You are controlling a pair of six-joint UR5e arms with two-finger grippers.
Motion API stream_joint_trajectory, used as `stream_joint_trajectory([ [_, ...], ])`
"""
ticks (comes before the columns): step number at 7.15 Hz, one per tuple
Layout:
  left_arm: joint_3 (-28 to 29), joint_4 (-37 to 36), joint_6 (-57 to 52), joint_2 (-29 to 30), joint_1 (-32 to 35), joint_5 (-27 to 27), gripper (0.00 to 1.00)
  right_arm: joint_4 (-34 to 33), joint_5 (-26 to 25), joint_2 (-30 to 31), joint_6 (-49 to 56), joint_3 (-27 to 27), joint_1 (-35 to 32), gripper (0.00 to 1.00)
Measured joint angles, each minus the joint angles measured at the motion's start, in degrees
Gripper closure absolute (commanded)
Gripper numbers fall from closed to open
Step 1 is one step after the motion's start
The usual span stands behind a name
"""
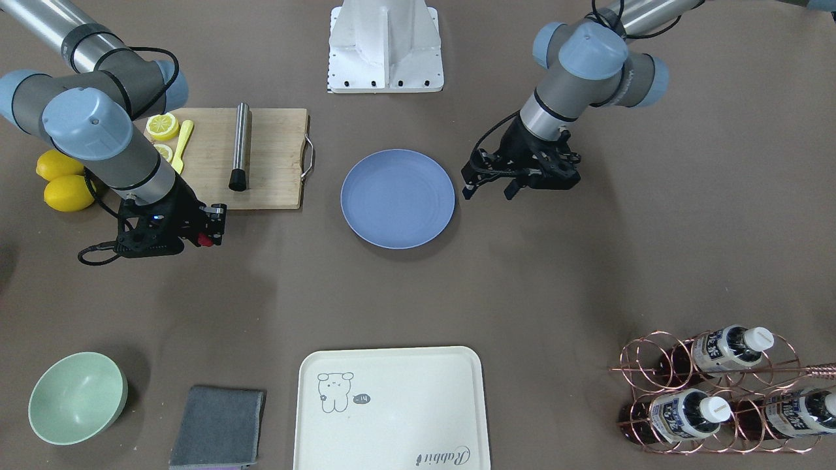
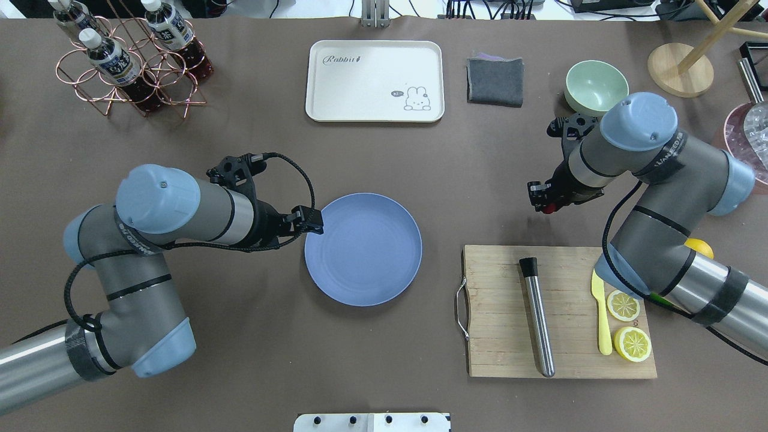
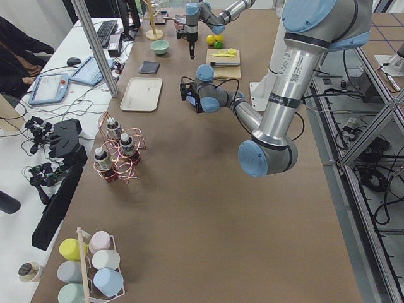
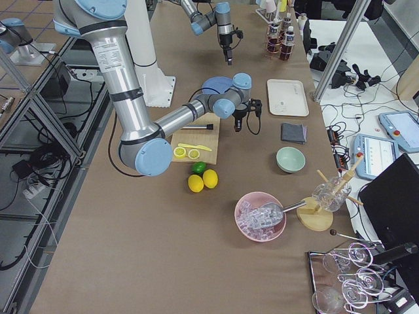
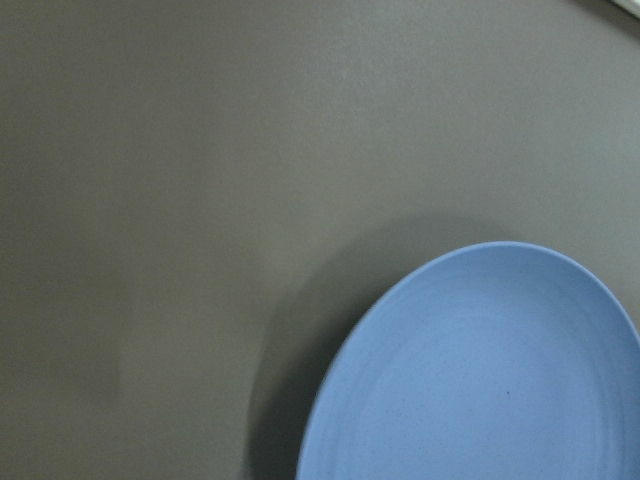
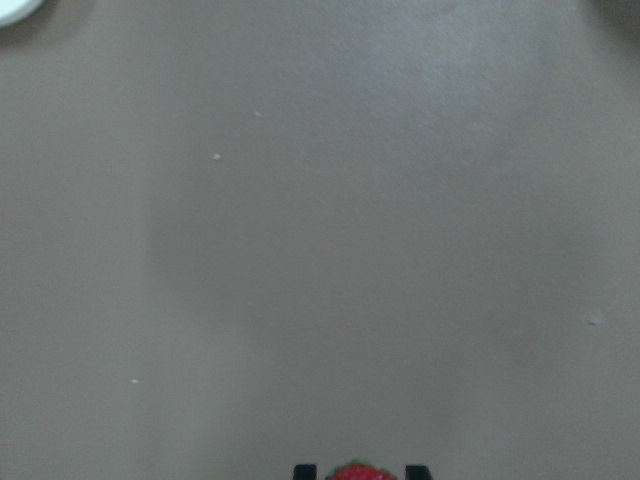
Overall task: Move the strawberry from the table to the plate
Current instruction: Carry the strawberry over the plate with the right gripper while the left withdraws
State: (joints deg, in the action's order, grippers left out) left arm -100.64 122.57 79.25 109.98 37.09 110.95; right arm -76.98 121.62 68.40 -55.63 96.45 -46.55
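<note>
The strawberry (image 2: pixel 547 209) is a small dark red berry held between the fingers of my right gripper (image 2: pixel 545 204), which is shut on it. It hangs over the bare table (image 2: pixel 492 174), between the cutting board and the green bowl. In the right wrist view the strawberry (image 6: pixel 358 472) peeks in at the bottom edge between two black fingertips (image 6: pixel 303 470). The blue-grey plate (image 2: pixel 363 249) lies mid-table with nothing on it. My left gripper (image 2: pixel 312 222) hovers at the plate's left rim. In the front-facing view its fingers (image 1: pixel 467 191) stand apart, open and holding nothing.
A wooden cutting board (image 2: pixel 498 312) right of the plate holds a metal rod (image 2: pixel 537 318), a yellow knife (image 2: pixel 601 312) and two lemon halves (image 2: pixel 624 305). Along the far side stand a green bowl (image 2: pixel 596 87), a grey cloth (image 2: pixel 495 81), a cream tray (image 2: pixel 375 81) and a bottle rack (image 2: pixel 129 66).
</note>
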Motion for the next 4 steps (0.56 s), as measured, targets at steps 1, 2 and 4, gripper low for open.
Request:
stream_joint_trajectory([
  [1,0.30,0.00,-13.89,-2.59,3.12,0.22,0.02,-2.74,0.26,-3.35,-0.21,0.11,0.11,1.00],
  [2,0.95,-0.10,-24.40,-4.33,7.13,0.57,0.02,-6.22,-0.14,-7.33,-0.76,0.21,0.93,1.00],
  [4,3.78,-0.21,-30.94,-4.92,16.12,6.76,0.02,-11.60,-3.03,-14.14,-4.19,0.26,4.43,1.00],
])
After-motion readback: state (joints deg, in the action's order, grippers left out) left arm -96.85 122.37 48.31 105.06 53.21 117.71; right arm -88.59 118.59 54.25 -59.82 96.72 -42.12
